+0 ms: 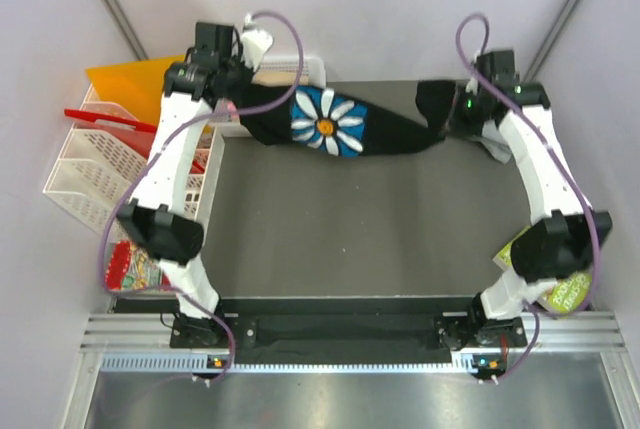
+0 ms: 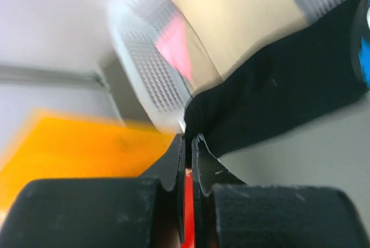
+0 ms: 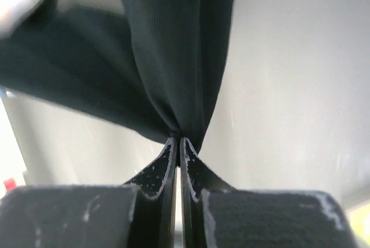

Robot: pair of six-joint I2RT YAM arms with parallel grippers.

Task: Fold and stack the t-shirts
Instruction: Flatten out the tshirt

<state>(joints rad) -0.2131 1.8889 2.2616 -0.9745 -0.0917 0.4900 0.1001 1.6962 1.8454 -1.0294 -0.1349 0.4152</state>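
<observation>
While the black shirt [image 1: 400, 137] hangs stretched over the table's [image 1: 350, 239] far edge, left gripper [image 2: 189, 141] and right gripper [image 3: 177, 143] each pinch one end, fingers clamped on cloth. Step looks like spreading before the fold. Next probably: lower it flat with even tension.

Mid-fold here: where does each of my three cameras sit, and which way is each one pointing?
Top external: above and behind the bases, looking down on the table; both arms show, with the black t-shirt held between the left claw and right claw.
Left wrist: on the left arm, looking past its shut fingers at the shirt's edge, a white basket and an orange sheet.
Right wrist: on the right arm, looking along its shut fingers at pinched black cloth.
Shared: all three show the black t-shirt.
</observation>
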